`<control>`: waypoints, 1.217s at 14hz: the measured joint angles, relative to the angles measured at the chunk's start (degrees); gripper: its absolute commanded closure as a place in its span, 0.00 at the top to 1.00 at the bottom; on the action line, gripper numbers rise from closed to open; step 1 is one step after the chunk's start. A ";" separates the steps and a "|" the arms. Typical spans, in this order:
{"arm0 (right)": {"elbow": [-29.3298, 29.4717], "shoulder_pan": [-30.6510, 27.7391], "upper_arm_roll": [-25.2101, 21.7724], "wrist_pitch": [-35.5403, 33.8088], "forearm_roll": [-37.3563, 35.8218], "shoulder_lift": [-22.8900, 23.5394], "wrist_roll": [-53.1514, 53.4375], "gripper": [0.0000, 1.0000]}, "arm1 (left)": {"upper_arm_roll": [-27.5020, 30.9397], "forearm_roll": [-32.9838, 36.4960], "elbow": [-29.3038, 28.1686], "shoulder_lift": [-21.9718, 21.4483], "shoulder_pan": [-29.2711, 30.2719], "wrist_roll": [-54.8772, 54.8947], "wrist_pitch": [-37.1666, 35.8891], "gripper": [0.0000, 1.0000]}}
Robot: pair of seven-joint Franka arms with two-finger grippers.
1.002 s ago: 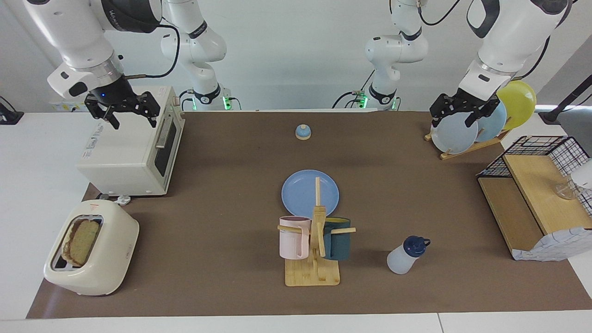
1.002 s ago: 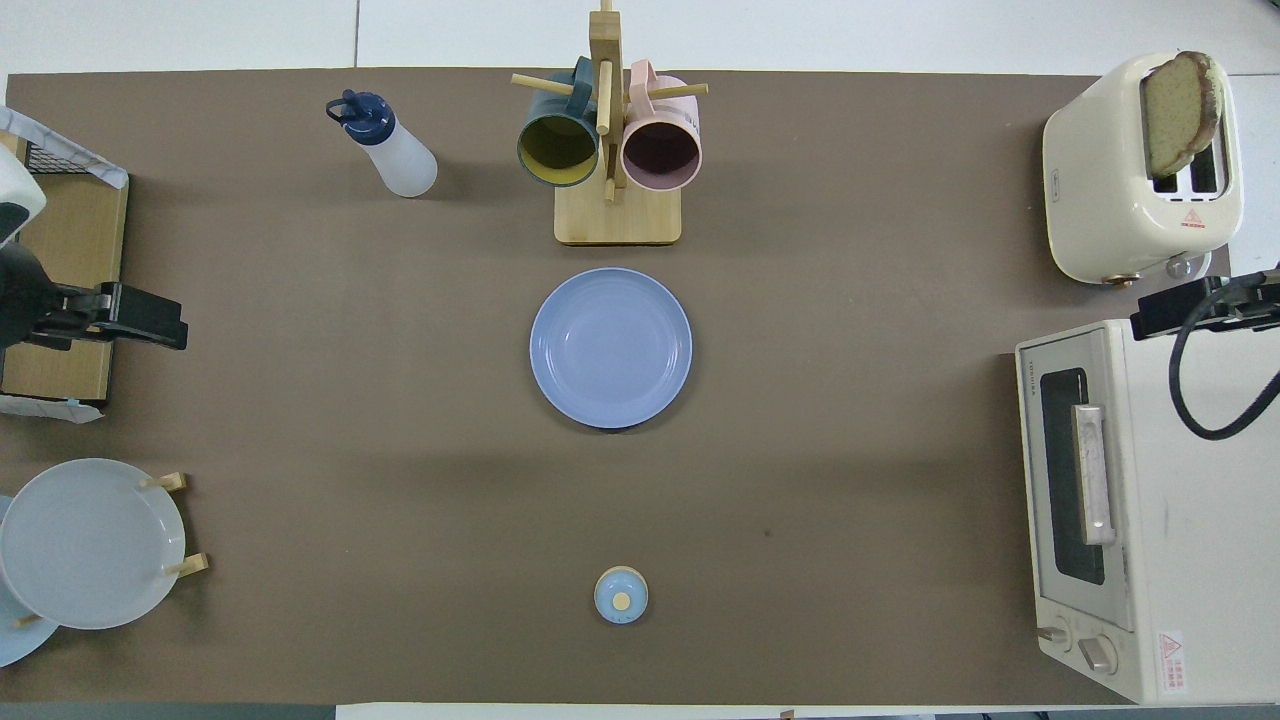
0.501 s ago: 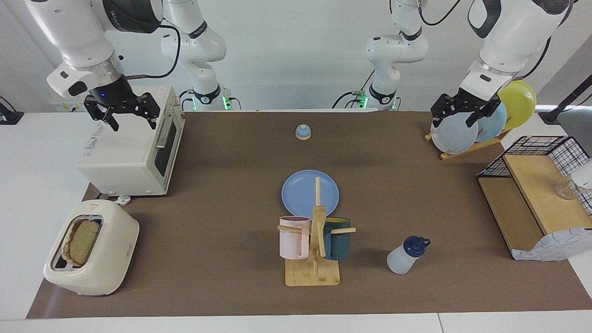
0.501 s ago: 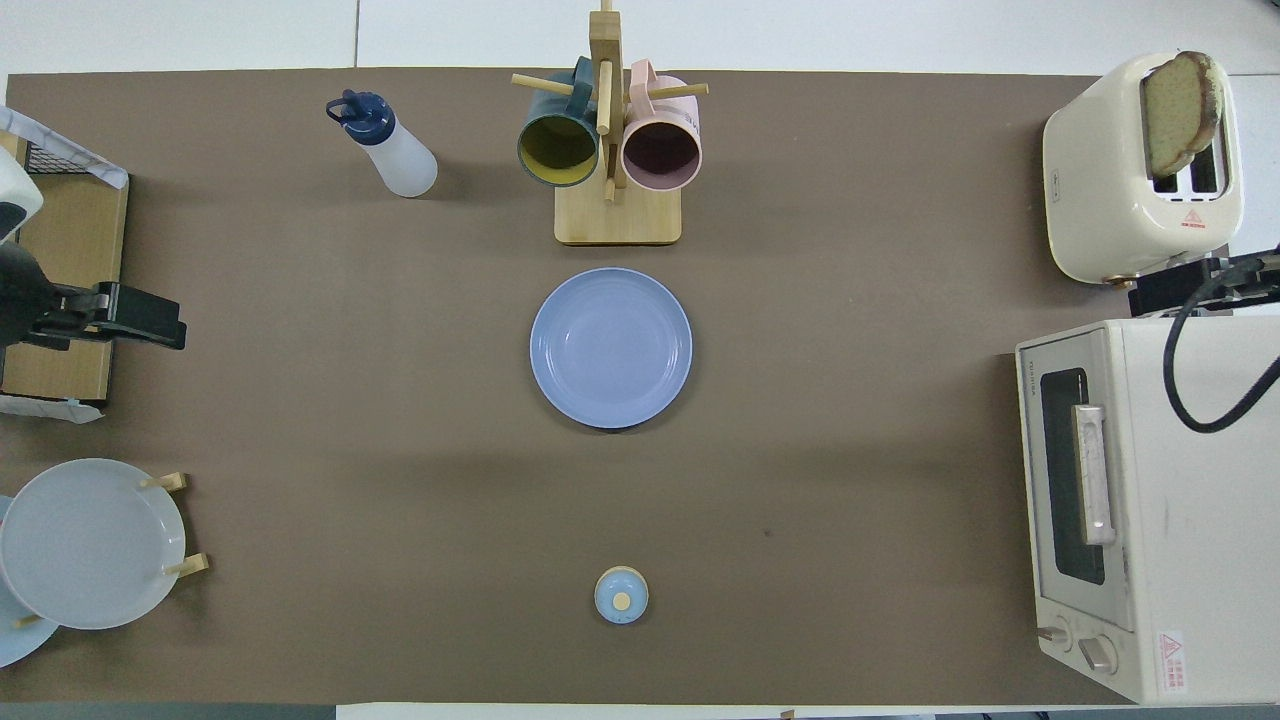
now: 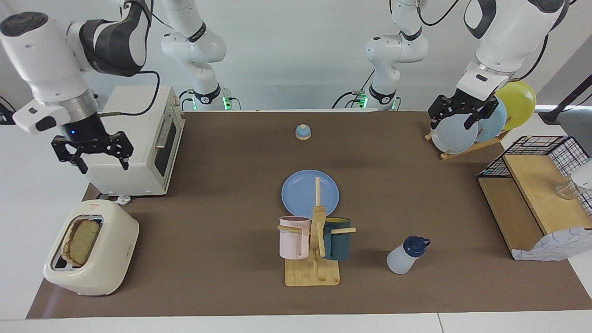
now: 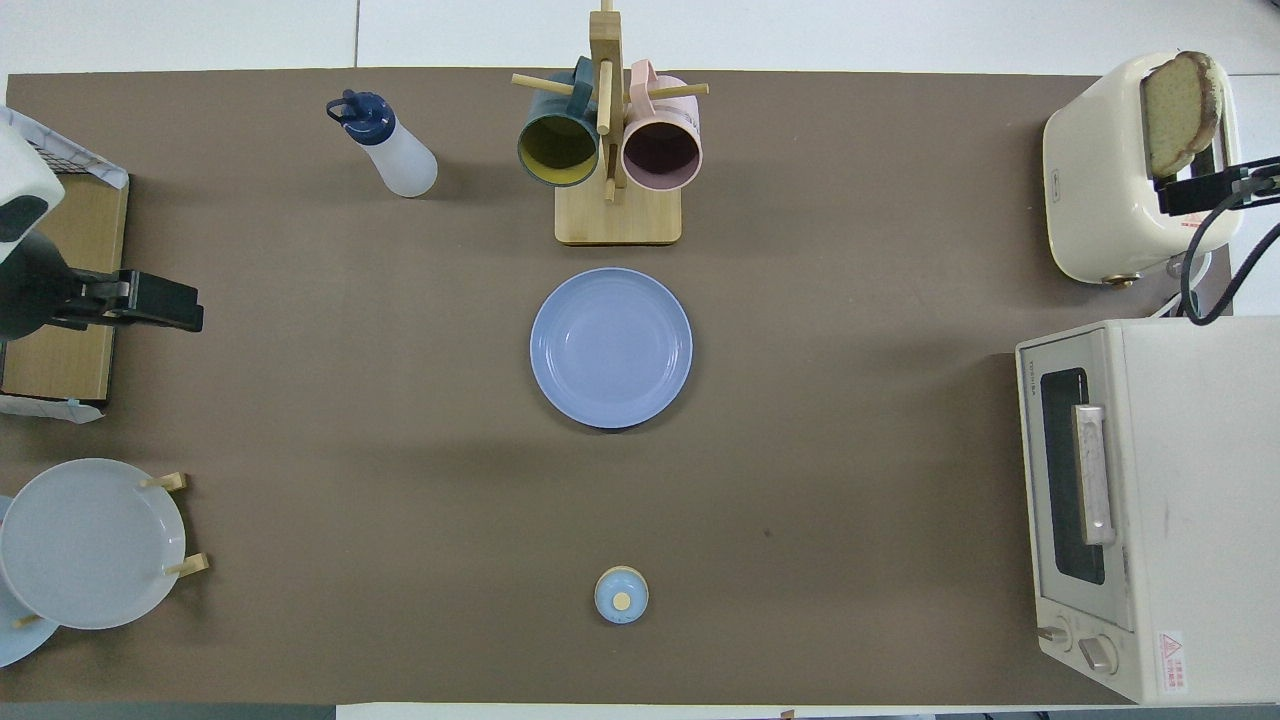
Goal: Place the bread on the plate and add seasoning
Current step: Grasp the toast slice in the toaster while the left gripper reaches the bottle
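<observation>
Bearings are clock positions in the overhead view, centred on the plate (image 6: 610,347), with 12 o'clock pointing away from the robots.

**Governing relation.** The bread (image 6: 1180,110) stands upright in one slot of the toaster (image 6: 1100,170), at about 2 o'clock at the right arm's end of the counter (image 6: 850,500). Its top protrudes above the slot. The slice's long edge runs roughly along the 12–6 line, so its thin dimension lies along 9–3. The right hand (image 5: 104,164) is released and carries nothing. It hangs raised over the toaster's robot-side end, clear of the bread. Its fingers appear to be spread along 9–3, an orientation judged suitable for straddling the slice's thickness. The coming move is judged to be a short shift toward 12 followed by a descent. The right arm is clearly the nearer arm. The left hand (image 5: 451,122) is also released and empty. It waits raised over the left arm's end of the counter, in front of the plate rack (image 5: 462,150) as the facing view shows it.

**Inventory, largest first.**
- Counter: one.
- Toaster oven (image 6: 1150,500): one, between 3 and 4 o'clock.
- Shelf unit (image 5: 532,194): one, 9 o'clock.
- Toaster: one.
- Plate rack: one, 8 o'clock, holding three plates.
- Mug stand (image 6: 617,215): one, 12 o'clock, carrying two mugs.
- Plate: one, flat and bare at the counter's centre.
- Bread: one slice.
- Seasoning (image 6: 400,160): one bottle, upright, between 10 and 11 o'clock, untouched.
- Bell (image 6: 621,595): one, 6 o'clock.
</observation>
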 measured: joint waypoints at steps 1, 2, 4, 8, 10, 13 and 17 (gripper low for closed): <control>1.06 -1.11 -0.04 2.27 0.00 2.31 -1.43 1.00 | -0.12 0.00 -1.19 -0.14 -0.49 -0.01 2.84 1.00; 1.82 -1.84 -0.06 4.18 0.00 4.18 -2.28 1.00 | -0.15 0.00 -3.26 -0.61 -0.82 -0.01 6.51 1.00; 2.72 -2.12 -0.04 7.52 0.00 6.32 -3.09 1.00 | -0.16 0.00 -8.19 -2.09 -1.34 0.00 13.61 1.00; 5.52 -2.19 0.08 14.04 0.01 10.46 -4.46 1.00 | -0.30 0.00 -18.19 -3.94 -3.54 -0.02 29.42 1.00; 5.83 -2.23 0.08 15.84 0.01 12.06 -5.06 1.00 | -0.37 0.00 -22.62 -3.75 -5.02 -0.10 36.97 1.00; 6.86 -2.23 0.16 16.42 0.01 13.89 -5.17 0.76 | -0.36 0.00 -29.21 -2.55 -6.69 -0.77 48.83 1.00; 8.82 -2.22 0.69 14.03 0.01 14.37 -7.29 0.24 | -0.38 0.00 -35.86 4.50 -8.20 -4.63 70.67 1.00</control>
